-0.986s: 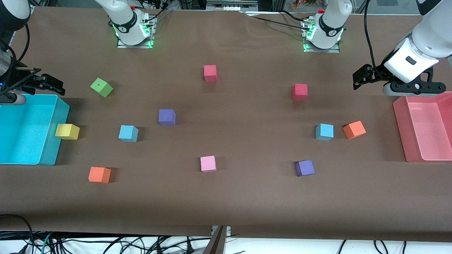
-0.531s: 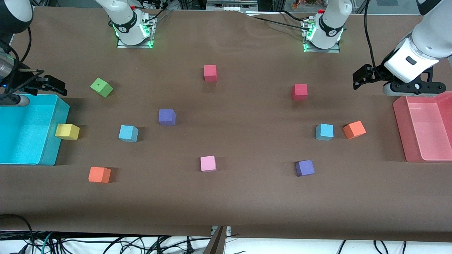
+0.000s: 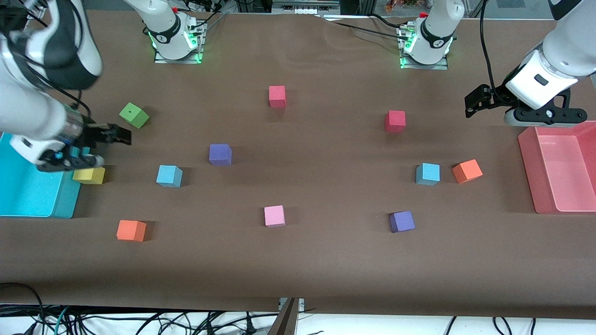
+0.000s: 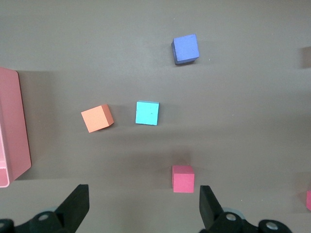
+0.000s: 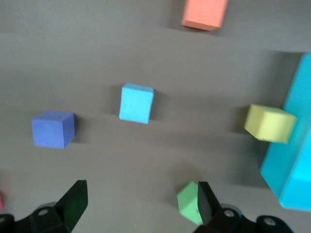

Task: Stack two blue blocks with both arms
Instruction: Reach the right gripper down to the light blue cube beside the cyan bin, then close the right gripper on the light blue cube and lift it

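Observation:
Two sky-blue blocks lie on the brown table. One is toward the right arm's end and also shows in the right wrist view. The other is toward the left arm's end, beside an orange cube, and shows in the left wrist view. My right gripper is open and empty, up in the air over the yellow cube by the cyan bin; it shows in its wrist view. My left gripper is open and empty, above the pink bin's edge; it shows in its wrist view.
A cyan bin stands at the right arm's end and a pink bin at the left arm's end. Scattered cubes: green, two purple, two red, pink, two orange.
My right arm has swung out from above the cyan bin toward the table, and its gripper now hangs over the yellow cube. The left arm and all blocks have not moved.

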Controlling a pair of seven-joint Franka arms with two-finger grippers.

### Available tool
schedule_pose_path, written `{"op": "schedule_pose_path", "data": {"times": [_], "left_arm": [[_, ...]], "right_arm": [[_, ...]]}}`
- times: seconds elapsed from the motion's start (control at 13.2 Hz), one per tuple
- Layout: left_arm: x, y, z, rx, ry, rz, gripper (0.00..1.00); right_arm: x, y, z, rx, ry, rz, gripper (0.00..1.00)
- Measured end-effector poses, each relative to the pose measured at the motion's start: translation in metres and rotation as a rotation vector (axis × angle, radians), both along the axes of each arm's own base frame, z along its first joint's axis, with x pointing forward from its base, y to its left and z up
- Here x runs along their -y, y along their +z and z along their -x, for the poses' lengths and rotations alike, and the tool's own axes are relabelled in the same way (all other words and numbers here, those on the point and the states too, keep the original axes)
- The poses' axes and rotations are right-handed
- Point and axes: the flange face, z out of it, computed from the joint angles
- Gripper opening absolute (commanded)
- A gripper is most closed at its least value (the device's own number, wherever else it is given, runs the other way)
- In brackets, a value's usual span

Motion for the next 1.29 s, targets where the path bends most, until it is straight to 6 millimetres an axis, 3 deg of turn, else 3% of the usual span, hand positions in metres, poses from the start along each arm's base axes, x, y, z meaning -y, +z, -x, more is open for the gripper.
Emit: {"op": "schedule_pose_path", "data": {"times": [0.3, 0.61, 0.76, 1.29], "left_arm": [[0.001, 0.000, 0.001, -0.002, -0.002, 0.000, 1.00], [0.001, 0.000, 0.001, -0.003, -0.002, 0.000, 1.00], [0.001, 0.000, 0.001, -0.003, -0.002, -0.001, 1.00], [0.001, 0.000, 0.001, -0.004, -0.002, -0.001, 1.00]], "right_arm": [[-0.019, -0.089, -0.023, -0.019, 0.012, 0.002, 1.00], [-0.022, -0.156, -0.031, -0.045, -0.053, -0.017, 1.00], [-0.022, -0.176, -0.029, -0.078, -0.077, -0.030, 1.00], [-0.014, -0.215, -0.023, -0.121, -0.095, -0.024, 1.00]]}}
